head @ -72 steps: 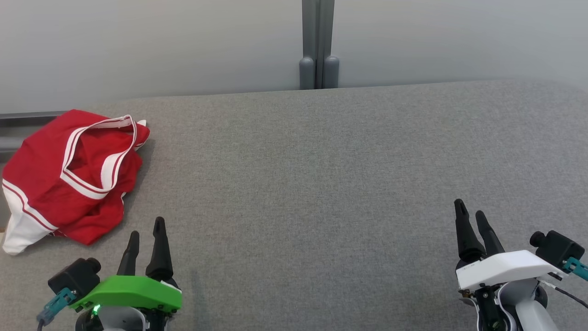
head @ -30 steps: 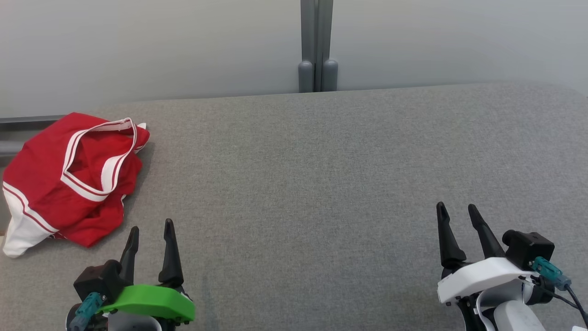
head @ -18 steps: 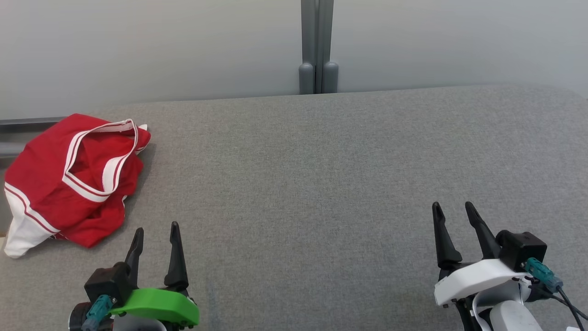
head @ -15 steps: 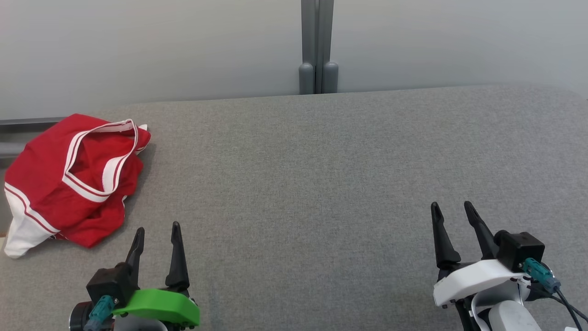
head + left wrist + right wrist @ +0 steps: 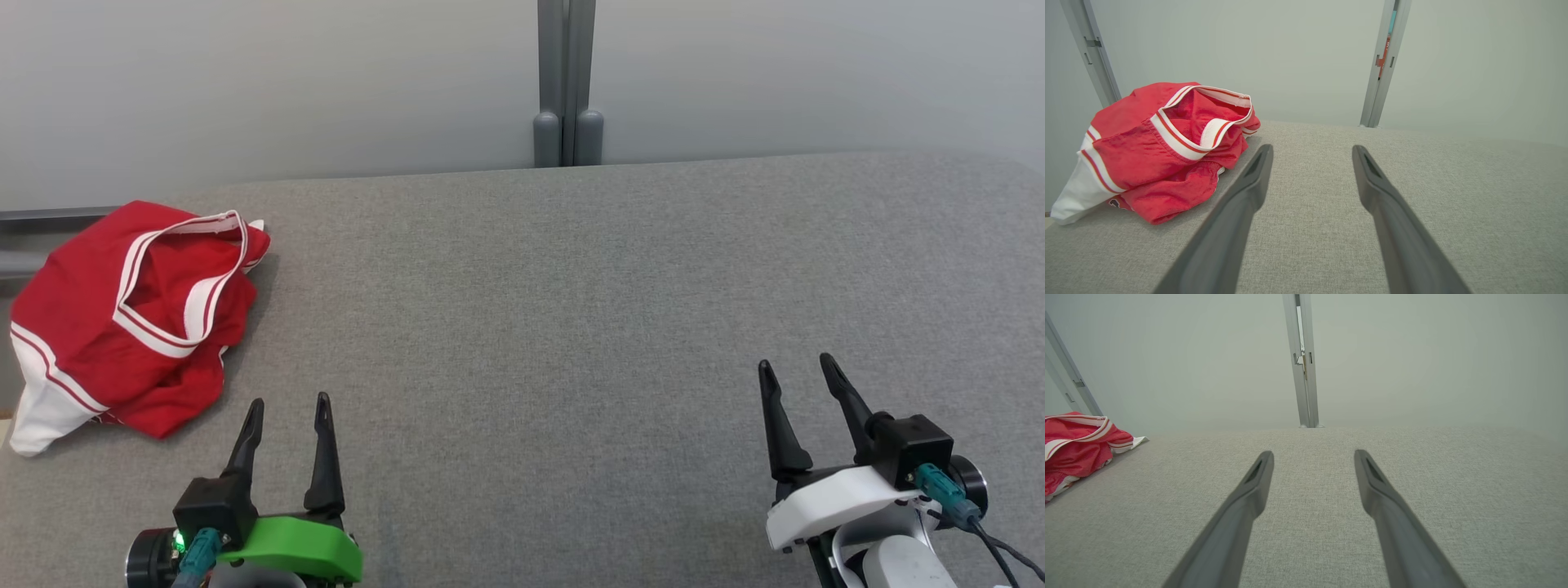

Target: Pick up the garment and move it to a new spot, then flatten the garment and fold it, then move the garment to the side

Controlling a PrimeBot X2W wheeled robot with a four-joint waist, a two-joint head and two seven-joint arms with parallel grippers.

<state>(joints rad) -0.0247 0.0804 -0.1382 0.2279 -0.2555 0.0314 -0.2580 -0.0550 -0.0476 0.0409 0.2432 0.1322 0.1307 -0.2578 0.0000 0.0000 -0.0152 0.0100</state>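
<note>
Surface: a wide work surface [image 5: 531, 286] covered in plain grey woven fabric, flat, reaching from side to side of the head view; its far edge runs straight along the wall.
Wall: pale grey-white wall panels [image 5: 286, 82], smooth and unmarked, standing just behind the surface.
Seam: a grey metal central post [image 5: 565, 73] between two panels, ending in two rounded caps at the surface's far edge.
Left side: a second grey side post [image 5: 1090, 53], leaning in the left wrist view.
Far left: a dark grey horizontal rail [image 5: 41, 215] low against the wall.
Light: soft and even, with only faint shadows.
</note>
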